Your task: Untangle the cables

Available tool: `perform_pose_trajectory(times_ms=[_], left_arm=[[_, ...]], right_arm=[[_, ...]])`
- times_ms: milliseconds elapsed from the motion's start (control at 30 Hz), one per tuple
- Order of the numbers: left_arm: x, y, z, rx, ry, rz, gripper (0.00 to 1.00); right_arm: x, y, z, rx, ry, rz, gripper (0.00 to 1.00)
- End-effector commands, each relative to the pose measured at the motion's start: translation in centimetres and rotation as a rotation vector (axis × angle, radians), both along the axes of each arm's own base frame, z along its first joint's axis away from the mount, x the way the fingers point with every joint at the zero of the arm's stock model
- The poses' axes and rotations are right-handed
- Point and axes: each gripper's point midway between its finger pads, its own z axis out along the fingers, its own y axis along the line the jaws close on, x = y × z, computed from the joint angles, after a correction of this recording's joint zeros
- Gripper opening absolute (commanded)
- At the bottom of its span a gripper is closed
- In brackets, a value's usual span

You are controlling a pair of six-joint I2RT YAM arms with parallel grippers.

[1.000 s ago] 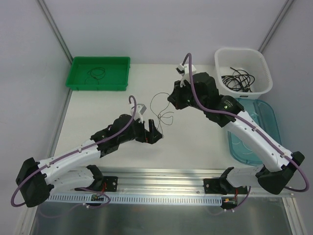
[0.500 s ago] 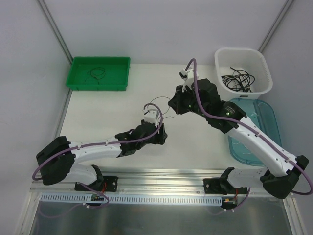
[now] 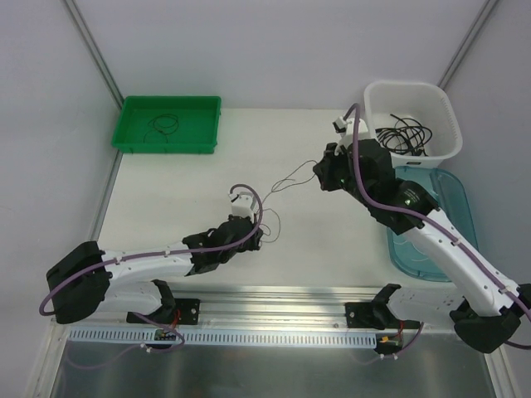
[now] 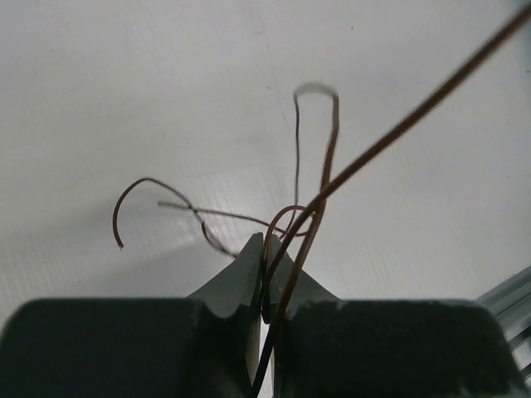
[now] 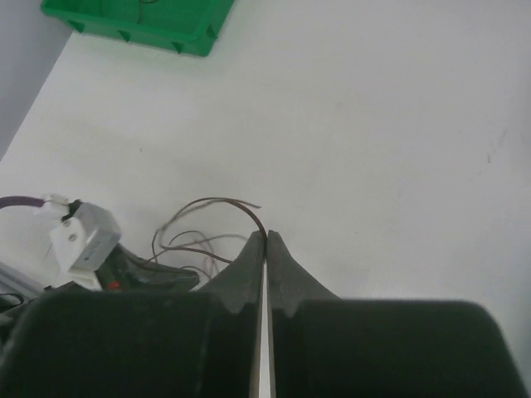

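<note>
Cables (image 3: 282,182): a small knot of thin dark strands, mid-surface (image 3: 182,186), between the two arms. Several loops cross close to the left arm. One strand runs from the knot up and right to the other arm. Cannot tell whether the loops rest on the surface or hang just above it.

Left tool (image 4: 265,253): jaws pinched together on the crossing point, with more than one strand caught between them.

Right tool (image 5: 266,240): jaws pinched together on a single strand that arcs into the tips.

Further out: green tray (image 3: 133,141) at far left holds a coiled cable (image 3: 163,124). White basket (image 3: 448,124) at far right holds a black bundle (image 3: 404,133). Teal lid (image 3: 456,207) lies under the right arm.

Risks, as judged:
- The left tool grips several strands at once, so pulling the arms apart may cinch the knot instead of opening it.
- The strand is very thin and may slide out of the right tool under tension.
- A free loop could hook a fingertip and drag the whole knot along.
</note>
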Motion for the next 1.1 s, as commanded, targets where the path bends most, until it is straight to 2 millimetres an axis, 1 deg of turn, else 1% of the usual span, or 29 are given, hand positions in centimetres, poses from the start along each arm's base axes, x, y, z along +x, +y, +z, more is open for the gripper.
perform_pose_trajectory(times_ms=[0,67,100,200,267,333,367,400,433,467,500,533,567,633,667,700,733,833,900,1000,1067], left_arm=[[-0.6,1.0,0.8,-0.042,-0.009,0.022,0.02],[-1.0,1.3,0.6,-0.032,-0.009,0.0,0.04],[-1.4,1.3,0.9,-0.031,-0.015,-0.028,0.07],[-1.6,1.7,1.2,-0.026,-0.014,-0.031,0.08],[-1.3,3.3,0.6,0.016,-0.012,0.034,0.06],[-0.7,4.8,0.3,0.034,-0.006,0.111,0.06],[-0.5,6.1,-0.4,0.066,0.021,0.148,0.06],[-0.1,6.6,-0.5,0.047,0.038,0.184,0.06],[-0.3,7.3,-1.3,0.06,0.078,0.197,0.06],[0.1,8.7,-2.1,0.076,0.115,0.244,0.08],[0.1,9.2,-2.7,0.065,0.145,0.269,0.09],[-0.2,9.3,-3.1,0.049,0.179,0.265,0.13],[0.2,10.1,-3.6,0.041,0.2,0.3,0.15],[0.2,10.4,-4.0,0.036,0.221,0.314,0.18],[0.2,10.5,-4.1,0.036,0.226,0.316,0.18],[0.3,10.6,-4.1,0.037,0.226,0.323,0.19],[0.4,10.7,-4.2,0.039,0.228,0.326,0.19],[0.5,10.7,-4.3,0.045,0.241,0.329,0.24],[0.4,11.0,-4.8,0.055,0.257,0.339,0.25],[0.4,11.6,-5.5,0.062,0.301,0.368,0.24],[0.6,11.9,-5.9,0.071,0.323,0.382,0.23]], right_arm=[[0.7,-3.1,1.1,-0.01,-0.051,-0.096,0.01],[1.0,-4.0,0.8,-0.021,-0.043,-0.122,0.01],[1.2,-4.4,0.7,-0.022,-0.041,-0.132,0.01],[1.5,-5.3,0.2,-0.034,-0.032,-0.162,0.01],[1.5,-6.0,-0.1,-0.041,-0.027,-0.178,0.01],[1.7,-7.2,0.2,-0.042,-0.035,-0.213,0.01],[1.6,-7.9,0.6,-0.033,-0.044,-0.227,0.01],[1.8,-8.8,1.0,-0.024,-0.052,-0.253,0.01],[1.4,-9.3,1.9,-0.004,-0.066,-0.252,0.01],[1.3,-9.7,2.5,0.004,-0.08,-0.257,0.01],[1.3,-10.3,2.8,0.01,-0.086,-0.27,0.01],[1.2,-10.7,3.3,0.014,-0.093,-0.275,0.01],[0.8,-10.9,4.2,0.025,-0.114,-0.271,0.01],[0.5,-10.6,4.7,0.041,-0.119,-0.244,0.01],[0.4,-10.3,4.6,0.046,-0.118,-0.226,0.01],[0.2,-9.7,4.4,0.055,-0.111,-0.194,0.01],[0.3,-9.6,4.3,0.056,-0.108,-0.192,0.01],[0.4,-9.0,3.1,0.054,-0.074,-0.168,0.01],[0.3,-8.0,2.8,0.07,-0.055,-0.122,0.01],[-0.1,-7.1,3.8,0.11,-0.076,-0.069,0.01],[-0.5,-6.9,5.3,0.13,-0.114,-0.051,0.01]])
